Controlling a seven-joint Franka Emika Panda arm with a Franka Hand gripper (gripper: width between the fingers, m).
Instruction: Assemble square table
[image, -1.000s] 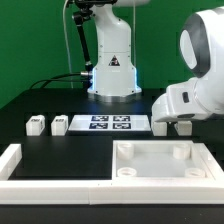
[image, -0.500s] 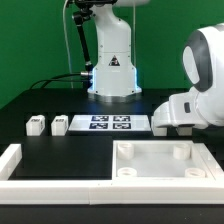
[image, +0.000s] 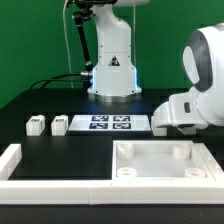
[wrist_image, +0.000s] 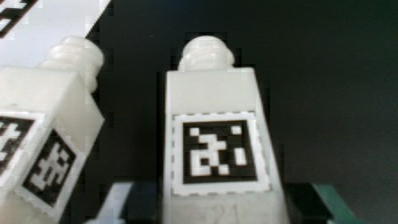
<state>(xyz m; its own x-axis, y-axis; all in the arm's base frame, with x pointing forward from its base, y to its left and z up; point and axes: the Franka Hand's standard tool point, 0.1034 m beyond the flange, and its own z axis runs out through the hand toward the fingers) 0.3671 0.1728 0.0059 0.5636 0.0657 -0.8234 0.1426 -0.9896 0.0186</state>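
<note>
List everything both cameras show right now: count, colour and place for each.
marker board: one, white with four tags, flat at mid-table.
square tabletop: one, white, at the front toward the exterior view's right, raised corners up.
table legs: four, white with tags. Two stand at the exterior view's left of the marker board. The wrist view shows two more, one between the fingers and one beside it.
border rail: one, white, along the table's front and the exterior view's left edge.
table: one, black.
backdrop: one, green, behind.
arm: one, white, base at the back, wrist end at the exterior view's right.
gripper: one, closed on a leg.
</note>
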